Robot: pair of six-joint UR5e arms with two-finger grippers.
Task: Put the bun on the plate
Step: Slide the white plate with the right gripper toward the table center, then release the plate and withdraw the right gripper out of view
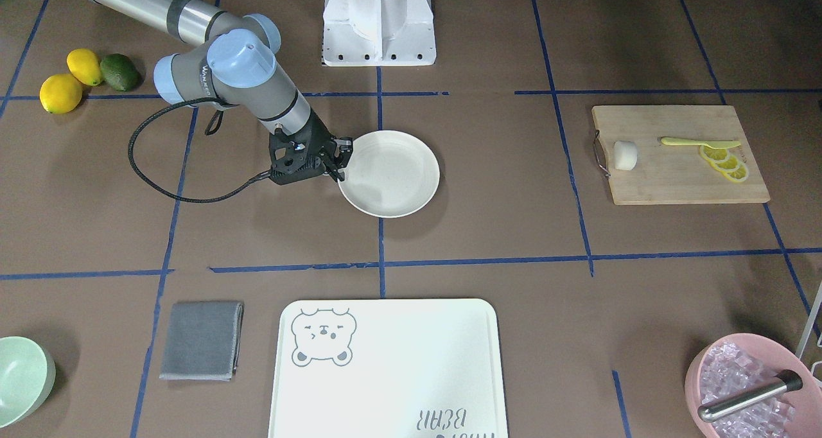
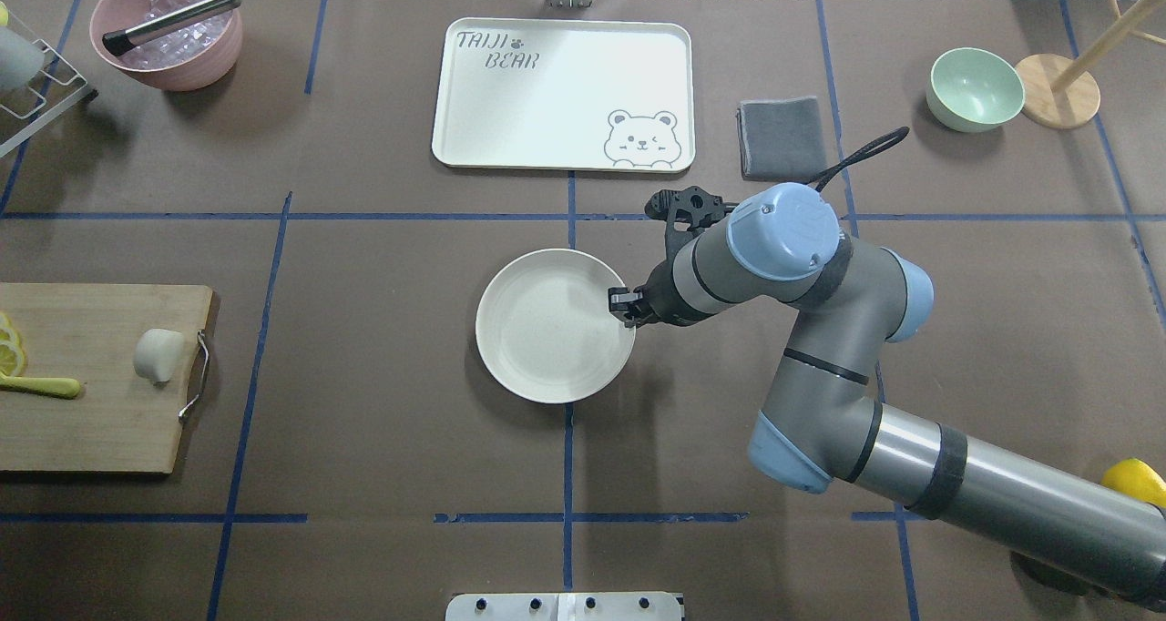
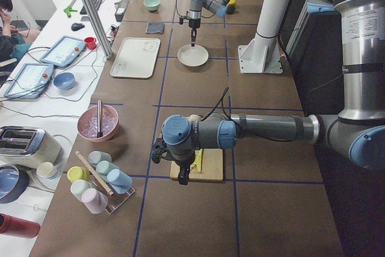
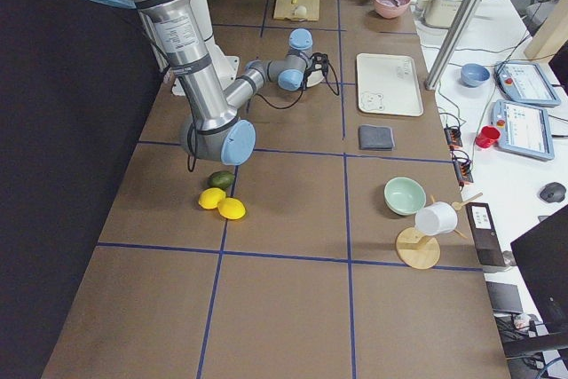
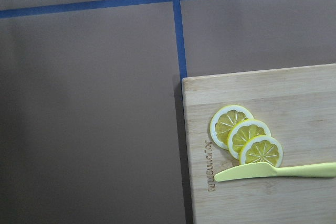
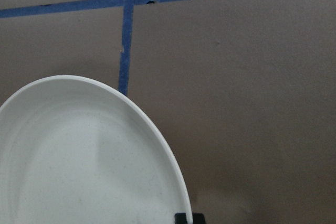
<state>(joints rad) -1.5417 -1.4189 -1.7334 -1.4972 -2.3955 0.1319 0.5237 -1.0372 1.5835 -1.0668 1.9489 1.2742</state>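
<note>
The white bun (image 1: 625, 155) lies on its side on the wooden cutting board (image 1: 681, 181), at the handle end; the overhead view also shows the bun (image 2: 158, 355). The cream plate (image 2: 547, 330) sits mid-table with nothing on it. My right gripper (image 2: 627, 310) points down at the plate's rim and looks shut on it; the right wrist view shows a dark fingertip (image 6: 188, 219) against the rim of the plate (image 6: 79, 171). My left gripper (image 3: 182, 176) hangs over the board's far end from the bun; I cannot tell whether it is open or shut.
Lemon slices (image 5: 245, 140) and a yellow knife (image 5: 273, 171) lie on the board. A bear-print tray (image 2: 565, 93), grey cloth (image 2: 782, 137), mint bowl (image 2: 973, 88) and pink ice bowl (image 2: 168, 38) line the far side. Two lemons and an avocado (image 1: 119, 72) sit beside the right arm.
</note>
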